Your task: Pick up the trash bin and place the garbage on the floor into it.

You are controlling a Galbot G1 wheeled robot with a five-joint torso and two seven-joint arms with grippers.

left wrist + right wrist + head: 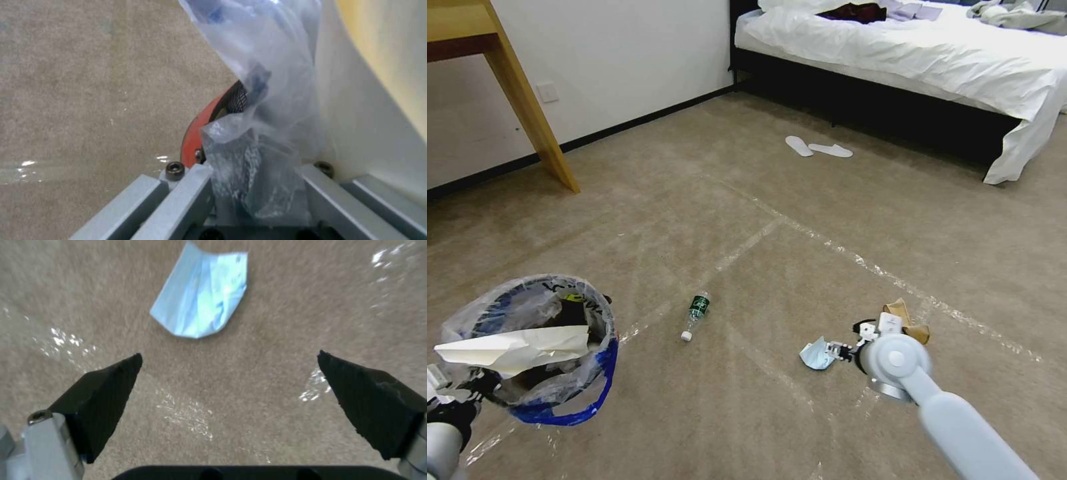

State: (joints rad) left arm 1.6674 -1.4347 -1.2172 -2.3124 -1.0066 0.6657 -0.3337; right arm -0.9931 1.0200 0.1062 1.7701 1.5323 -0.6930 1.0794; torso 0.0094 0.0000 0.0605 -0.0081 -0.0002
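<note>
Carpet floor (800, 220) with clear tape lines spreads across the head view, where the left hand (454, 400) holds the trash bin (534, 347) up at the lower left; its clear, blue-edged liner holds a large white paper sheet and darker scraps. One green-labelled bottle (696, 315) lies between the bin and the right hand (844, 350), which hangs low just beside one blue mask (816, 355), with one brown paper bag (908, 320) close behind the wrist. Two white slippers (817, 148) lie near the bed (920, 47). In the left wrist view, the left hand (253, 186) is clamped on the bin's red rim (195, 140) and crinkled liner (267, 66). In the right wrist view, the right hand (229, 370) is spread wide and holds nothing; the mask (202, 303) lies on the carpet just beyond its fingertips (126, 368).
</note>
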